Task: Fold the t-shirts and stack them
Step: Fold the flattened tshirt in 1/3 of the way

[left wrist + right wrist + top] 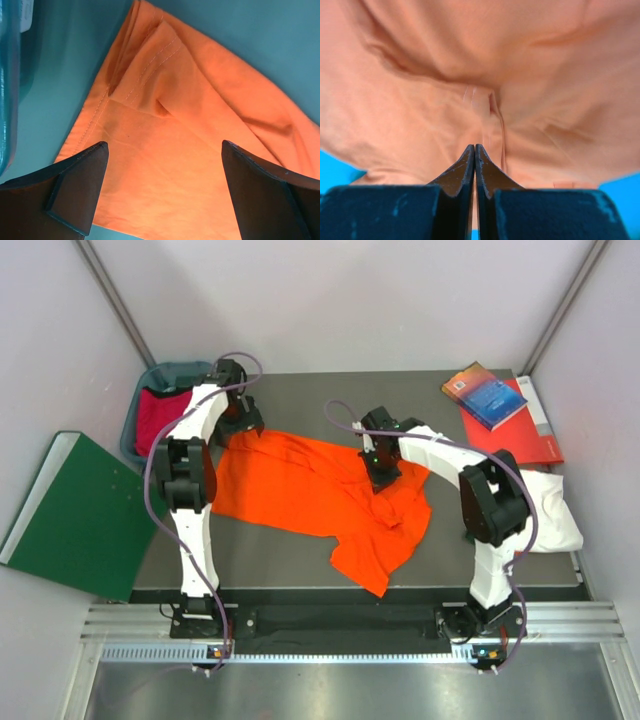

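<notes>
The orange t-shirt [300,485] is lying spread but rumpled on the counter [260,550]. Its long axis is running from the far left, beside the teal bin [140,400], down toward the near right, where 1 end is trailing close to the counter's front edge. The right gripper [475,147] is sitting on the right-hand part of the cloth with its jaws pressed fully together. Puckers are converging on the tips and a strip of orange is showing between the fingers, but it is most likely shut on nothing. The left gripper [164,145] is hovering at the shirt's far-left end with its jaws spread as wide as they go, holding nothing. The stitched hem and a folded-over corner are lying directly below and ahead of it, with bare counter just beyond. Each arm is therefore nearer 1 end of the garment, and the cloth is stretching between them. Judging from this, the coming move is depending on the right gripper opening again, so that it can close on the cloth. A crimson t-shirt [155,415] is resting in the bin and a white t-shirt [550,505] is lying at the counter's right edge, both well apart from either gripper.
</notes>
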Controlling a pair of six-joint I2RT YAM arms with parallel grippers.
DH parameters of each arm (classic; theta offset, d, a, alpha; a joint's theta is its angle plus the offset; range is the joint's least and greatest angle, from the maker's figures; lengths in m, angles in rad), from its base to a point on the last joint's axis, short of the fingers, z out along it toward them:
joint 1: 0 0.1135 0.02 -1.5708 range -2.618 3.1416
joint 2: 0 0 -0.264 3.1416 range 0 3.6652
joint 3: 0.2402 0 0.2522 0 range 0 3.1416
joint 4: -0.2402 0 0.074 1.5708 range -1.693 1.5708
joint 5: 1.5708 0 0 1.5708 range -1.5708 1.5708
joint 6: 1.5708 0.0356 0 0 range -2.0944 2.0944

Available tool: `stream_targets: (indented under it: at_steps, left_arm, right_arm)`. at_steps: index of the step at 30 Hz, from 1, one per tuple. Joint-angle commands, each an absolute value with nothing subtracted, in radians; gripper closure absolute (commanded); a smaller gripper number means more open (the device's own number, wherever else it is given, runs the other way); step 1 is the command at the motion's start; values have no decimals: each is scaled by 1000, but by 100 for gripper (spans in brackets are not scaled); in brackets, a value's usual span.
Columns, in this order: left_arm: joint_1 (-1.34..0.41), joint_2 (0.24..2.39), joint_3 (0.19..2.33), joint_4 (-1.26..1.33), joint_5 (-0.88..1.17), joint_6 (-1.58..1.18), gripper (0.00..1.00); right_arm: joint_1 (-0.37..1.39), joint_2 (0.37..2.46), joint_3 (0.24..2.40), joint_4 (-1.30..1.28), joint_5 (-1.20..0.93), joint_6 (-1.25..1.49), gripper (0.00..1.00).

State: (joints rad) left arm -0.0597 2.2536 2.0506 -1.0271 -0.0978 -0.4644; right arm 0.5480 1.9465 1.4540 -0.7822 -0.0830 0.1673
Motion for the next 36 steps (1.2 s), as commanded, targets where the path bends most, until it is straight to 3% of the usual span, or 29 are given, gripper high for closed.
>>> stream_targets:
  at_steps: [1,4,8,11,12,23,25,26,29,32,36]
  left_arm:
    - [-60,2195,2034,-1022,-107,-456,1]
    - [-60,2200,2031,-1017,-98,-459,1]
    - [-60,2203,2033,-1017,-92,-460,1]
    - [-60,2201,2034,-1019,-92,-459,1]
    - [-60,2201,2036,-1020,-94,-459,1]
    - [-60,2194,2040,-1034,-113,-449,1]
    - [-60,2195,2040,-1035,-118,-449,1]
    - [-60,2194,2040,-1037,-117,-449,1]
    - [-60,2195,2037,-1039,-120,-451,1]
    - [-60,2192,2034,-1042,-121,-454,1]
    - [-60,2191,2031,-1045,-124,-456,1]
  right_arm:
    - [554,1832,1502,-830,-60,144,100]
    - [554,1835,1496,-836,-22,147,96]
    - [551,1882,1493,-807,-23,152,54]
    - [552,1908,1502,-770,-35,156,38]
    - [554,1917,1508,-761,-38,156,37]
    - [554,2026,1562,-707,-66,143,41]
    - [554,2036,1562,-706,-74,130,48]
    - [554,2037,1560,-704,-87,129,60]
    - [554,2023,1551,-692,-107,121,85]
    - [554,2007,1558,-698,-120,117,94]
    - [555,1956,1581,-756,-114,115,97]
